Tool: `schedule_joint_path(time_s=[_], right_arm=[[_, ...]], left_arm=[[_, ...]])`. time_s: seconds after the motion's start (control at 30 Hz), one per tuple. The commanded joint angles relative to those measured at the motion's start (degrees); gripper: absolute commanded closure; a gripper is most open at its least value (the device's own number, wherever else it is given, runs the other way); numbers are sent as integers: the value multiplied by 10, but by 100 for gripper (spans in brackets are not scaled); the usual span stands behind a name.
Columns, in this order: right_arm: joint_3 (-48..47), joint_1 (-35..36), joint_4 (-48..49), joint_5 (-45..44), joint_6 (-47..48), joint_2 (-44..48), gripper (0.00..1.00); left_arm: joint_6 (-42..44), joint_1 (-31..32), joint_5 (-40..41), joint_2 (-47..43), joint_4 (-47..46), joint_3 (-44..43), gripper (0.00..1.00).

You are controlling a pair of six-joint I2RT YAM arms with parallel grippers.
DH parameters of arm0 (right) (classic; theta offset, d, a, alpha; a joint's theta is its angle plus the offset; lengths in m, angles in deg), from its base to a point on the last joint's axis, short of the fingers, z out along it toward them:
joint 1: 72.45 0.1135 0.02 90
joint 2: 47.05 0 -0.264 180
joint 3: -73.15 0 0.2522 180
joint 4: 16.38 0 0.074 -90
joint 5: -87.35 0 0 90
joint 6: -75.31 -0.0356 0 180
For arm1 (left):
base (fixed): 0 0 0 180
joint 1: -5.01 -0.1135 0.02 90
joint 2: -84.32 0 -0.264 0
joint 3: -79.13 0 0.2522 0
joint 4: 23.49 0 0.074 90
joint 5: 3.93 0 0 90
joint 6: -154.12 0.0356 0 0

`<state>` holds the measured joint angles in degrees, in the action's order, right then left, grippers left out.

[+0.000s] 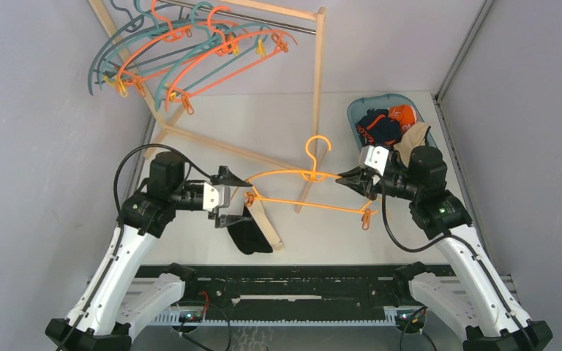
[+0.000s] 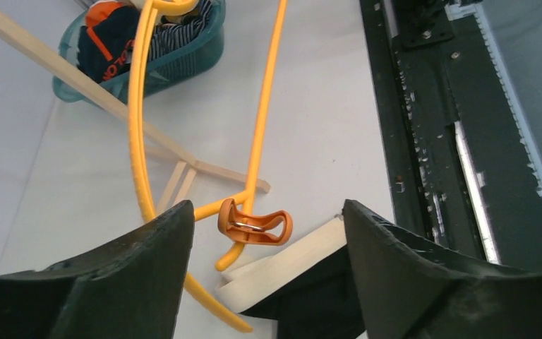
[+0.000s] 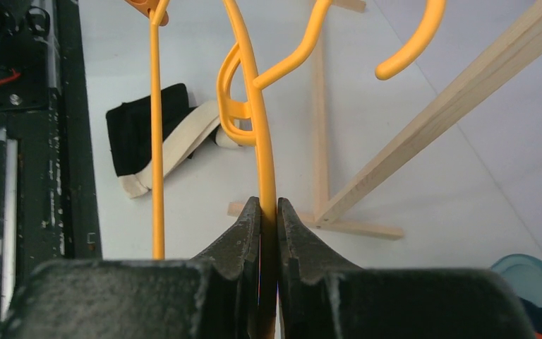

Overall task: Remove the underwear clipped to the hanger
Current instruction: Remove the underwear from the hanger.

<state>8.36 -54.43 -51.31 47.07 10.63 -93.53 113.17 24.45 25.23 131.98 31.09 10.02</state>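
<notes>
At the middle of the table, seen from above, the orange hanger [image 3: 262, 141] hangs level between the two arms. The right gripper [image 3: 268, 205] is clamped tight on its shoulder wire, at about 3 o'clock from the hook. At 9 o'clock the left gripper [image 1: 232, 199] stands wide open, holding nothing, its jaws either side of the left clip [image 2: 254, 227].

The black brief [image 1: 249, 234], with its pale waistband [image 2: 282, 268], lies on the table just below that clip, at about 7 o'clock from the hanger's middle. It looks free of the clip, though the waistband's end lies so close under it that I cannot be sure.

So the unclipping step seems done for this piece. The right-end clip [image 1: 366, 217] is bare too. Next, the left gripper likely has to close on the hanger's left end, near the clip.
</notes>
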Motion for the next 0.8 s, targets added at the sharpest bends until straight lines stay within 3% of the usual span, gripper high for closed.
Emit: schedule_joint_path(time_s=[0.0,0.13,0.27,0.4,0.6,0.77], right_arm=[[6,1,15,6,72,15,100],[13,15,-9,10,137,14,100],[16,36,-26,14,160,21,100],[21,49,-23,13,163,30,100],[21,59,-21,4,165,28,100],[24,65,-20,-5,169,28,100]], left_arm=[[12,3,-18,-11,64,-54,6],[1,3,-15,-11,112,-94,0],[-116,3,11,-6,57,-105,1],[-275,3,73,20,-34,-98,12],[-294,21,57,104,51,-130,23],[-300,55,74,145,65,-125,35]])
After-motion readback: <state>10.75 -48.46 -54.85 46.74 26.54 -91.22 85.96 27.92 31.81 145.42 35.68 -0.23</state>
